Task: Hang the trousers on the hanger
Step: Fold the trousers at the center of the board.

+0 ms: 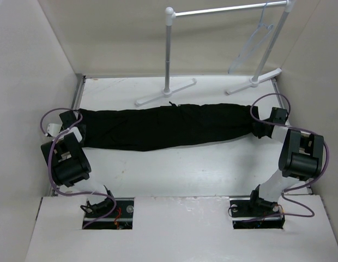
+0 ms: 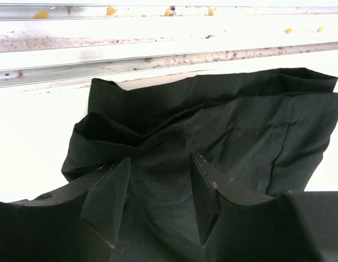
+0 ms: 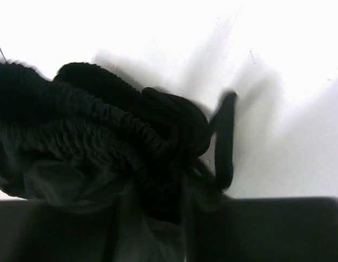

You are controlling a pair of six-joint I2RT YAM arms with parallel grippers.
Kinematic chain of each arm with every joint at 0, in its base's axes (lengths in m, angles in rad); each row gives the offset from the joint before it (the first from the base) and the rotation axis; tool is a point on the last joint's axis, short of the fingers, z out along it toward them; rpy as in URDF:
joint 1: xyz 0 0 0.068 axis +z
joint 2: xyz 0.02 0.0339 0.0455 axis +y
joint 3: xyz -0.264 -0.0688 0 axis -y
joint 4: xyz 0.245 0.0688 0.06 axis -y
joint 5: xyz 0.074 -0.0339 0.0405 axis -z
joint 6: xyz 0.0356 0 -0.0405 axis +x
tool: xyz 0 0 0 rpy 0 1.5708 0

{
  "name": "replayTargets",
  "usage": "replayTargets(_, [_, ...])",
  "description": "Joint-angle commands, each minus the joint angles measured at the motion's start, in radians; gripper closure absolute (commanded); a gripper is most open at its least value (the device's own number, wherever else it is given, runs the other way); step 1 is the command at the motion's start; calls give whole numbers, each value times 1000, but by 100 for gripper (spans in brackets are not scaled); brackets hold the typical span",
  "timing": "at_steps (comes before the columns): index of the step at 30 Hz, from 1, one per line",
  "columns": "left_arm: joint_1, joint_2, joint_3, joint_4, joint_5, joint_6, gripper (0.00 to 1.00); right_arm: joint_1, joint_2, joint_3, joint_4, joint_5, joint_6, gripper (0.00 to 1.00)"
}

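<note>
Left gripper (image 2: 161, 159) fingers parted astride trousers (image 2: 223, 125), right gripper (image 1: 263, 127) at waistband, grip unclear

One pair of black trousers (image 1: 163, 126), one pale hanger (image 1: 255, 41), one white rail stand (image 1: 223, 9) with two uprights (image 1: 168, 54), one counter (image 1: 185, 169). Two robot arms (image 1: 68, 161), each with one hand: left hand (image 1: 75, 123), right hand (image 1: 260, 123).

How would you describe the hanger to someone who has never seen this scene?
At the far end of the table is a white rail stand on two posts. The hanger hangs tilted from the right end of its top bar. It is a thin, pale triangle with a small hook, far slimmer than the thick tubes beside it.
</note>
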Motion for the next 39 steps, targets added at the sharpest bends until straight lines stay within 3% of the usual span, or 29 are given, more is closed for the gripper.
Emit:
replayTargets(1, [-26, -30, 11, -13, 2, 5, 53, -7, 22, -24, 63, -14, 33, 74])
replayTargets(4, [-95, -78, 1, -32, -9, 8, 51, -7, -63, -68, 88, 22, 53, 85])
replayTargets(11, [-321, -191, -30, -162, -113, 8, 50, -36, -442, -98, -138, 202, 6, 87])
replayTargets(19, [-650, -369, -13, -350, -139, -12, 48, -105, -734, 94, -350, 247, -134, 85])
replayTargets(25, [-842, -478, 42, -455, -155, -78, 46, 43, -782, 269, -435, 240, -261, 84])
replayTargets(31, [-776, -619, 56, -479, -109, -52, 44, 333, -762, 428, -510, 348, -264, 82])
replayTargets(39, [-500, -769, 8, -515, 31, 24, 43, 940, -502, 712, -541, 677, -243, 80])
